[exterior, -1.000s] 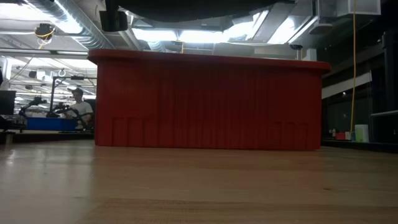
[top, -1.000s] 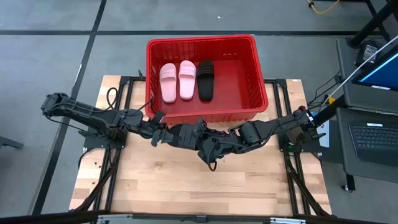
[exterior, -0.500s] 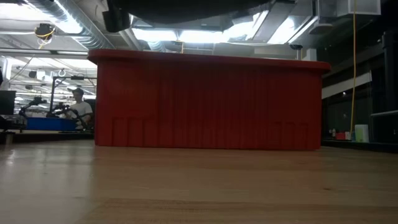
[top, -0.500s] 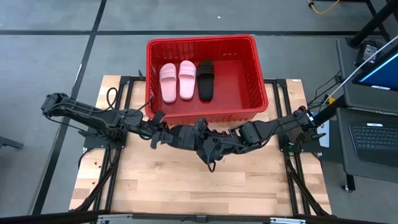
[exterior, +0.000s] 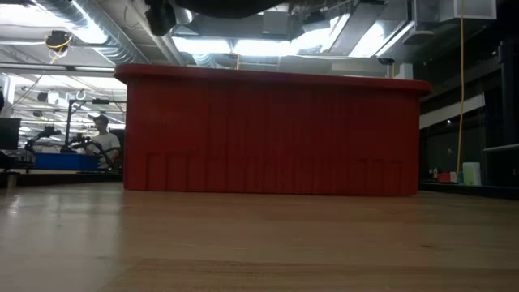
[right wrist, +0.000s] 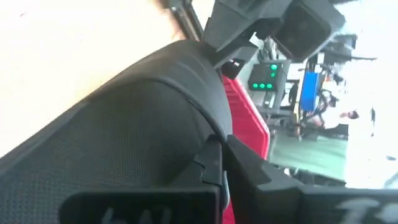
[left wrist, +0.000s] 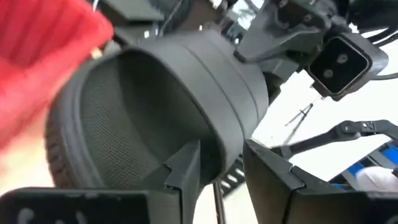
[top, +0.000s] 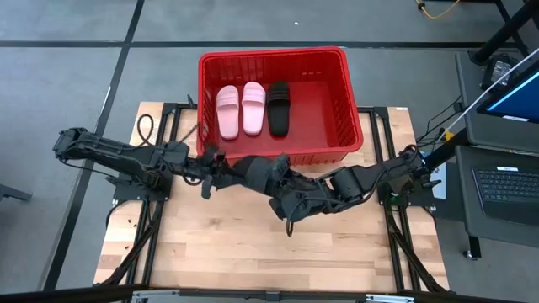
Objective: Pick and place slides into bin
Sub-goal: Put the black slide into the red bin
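Right pincer grips black slide [left wrist: 155, 118] (3 slides in bin [top: 341, 101]).

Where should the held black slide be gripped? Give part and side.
On the black slide, pinch the wide strap from its open end, one finger under the arch, which stands clear of the sole. The right gripper clamps it there.

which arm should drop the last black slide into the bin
Right, probably. Only the right gripper clamps the black slide, though the left gripper sits right at the bin's front wall, while the right gripper is farther back over the table.
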`<move>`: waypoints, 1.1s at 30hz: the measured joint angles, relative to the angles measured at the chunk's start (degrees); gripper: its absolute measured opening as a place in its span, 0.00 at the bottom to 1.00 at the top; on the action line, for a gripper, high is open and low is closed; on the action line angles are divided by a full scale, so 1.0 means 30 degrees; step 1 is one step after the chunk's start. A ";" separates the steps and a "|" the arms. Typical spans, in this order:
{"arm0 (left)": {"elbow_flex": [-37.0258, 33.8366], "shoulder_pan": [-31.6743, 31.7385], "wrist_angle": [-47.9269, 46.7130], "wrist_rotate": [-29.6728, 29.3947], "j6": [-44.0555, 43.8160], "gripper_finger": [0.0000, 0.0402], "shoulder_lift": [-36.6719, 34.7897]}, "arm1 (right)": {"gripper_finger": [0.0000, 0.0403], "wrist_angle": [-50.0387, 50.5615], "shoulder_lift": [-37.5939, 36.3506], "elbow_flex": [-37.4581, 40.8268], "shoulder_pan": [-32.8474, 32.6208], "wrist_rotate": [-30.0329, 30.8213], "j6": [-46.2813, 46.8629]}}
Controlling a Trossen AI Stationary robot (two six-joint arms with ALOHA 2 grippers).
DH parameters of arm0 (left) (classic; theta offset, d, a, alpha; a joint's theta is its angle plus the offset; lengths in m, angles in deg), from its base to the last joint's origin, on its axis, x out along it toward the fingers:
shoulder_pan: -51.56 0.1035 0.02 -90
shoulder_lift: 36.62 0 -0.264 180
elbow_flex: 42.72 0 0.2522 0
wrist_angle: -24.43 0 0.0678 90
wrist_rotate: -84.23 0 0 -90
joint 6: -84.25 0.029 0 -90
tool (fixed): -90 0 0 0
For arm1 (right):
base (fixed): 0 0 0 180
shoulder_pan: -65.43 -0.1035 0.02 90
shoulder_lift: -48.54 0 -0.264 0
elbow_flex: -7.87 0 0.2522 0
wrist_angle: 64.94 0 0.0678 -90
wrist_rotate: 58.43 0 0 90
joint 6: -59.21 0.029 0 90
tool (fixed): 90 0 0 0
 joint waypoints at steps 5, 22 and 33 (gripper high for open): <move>0.0000 0.1042 0.0301 -0.0031 0.2213 0.30 -0.1596 | 0.02 0.1184 -0.0029 -0.1494 0.0021 0.0070 0.2635; 0.0000 0.2131 0.0327 -0.3438 1.2034 0.20 -0.4656 | 0.02 0.4312 -0.0036 -0.2328 0.3765 0.1345 1.0252; -0.0022 0.2123 0.1305 -0.6681 1.7085 0.01 -0.4584 | 0.02 0.6792 -0.0034 -0.2328 0.9000 0.1167 0.8790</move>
